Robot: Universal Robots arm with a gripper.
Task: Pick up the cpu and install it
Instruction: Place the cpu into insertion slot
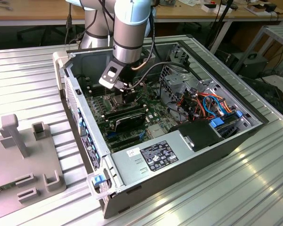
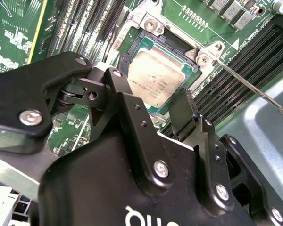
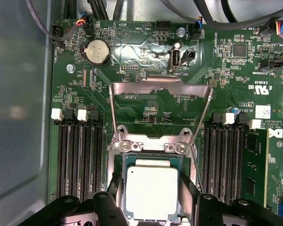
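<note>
With the gripper (image 2: pixel 151 94) pinching the CPU (image 3: pixel 152 190) by two opposite edges, low in the motherboard's open socket (image 2: pixel 175 45) below the raised load plate (image 3: pixel 161 85), any tilt or sideways drag could, I judged, have bent contact pins or left the chip unseated.

Bright even light, glare on table (image 1: pixel 23 70)

One robot arm (image 1: pixel 127 28); one open computer case (image 1: pixel 188 174); one processor chip (image 3: pixel 152 192); one coin battery (image 3: pixel 97 51); one memory stick (image 3: pixel 255 162); two banks of memory slots (image 3: pixel 80 155), perhaps four slots apiece; one grey stand (image 1: pixel 33 160), at the case's eight o'clock in the exterior view.
</note>
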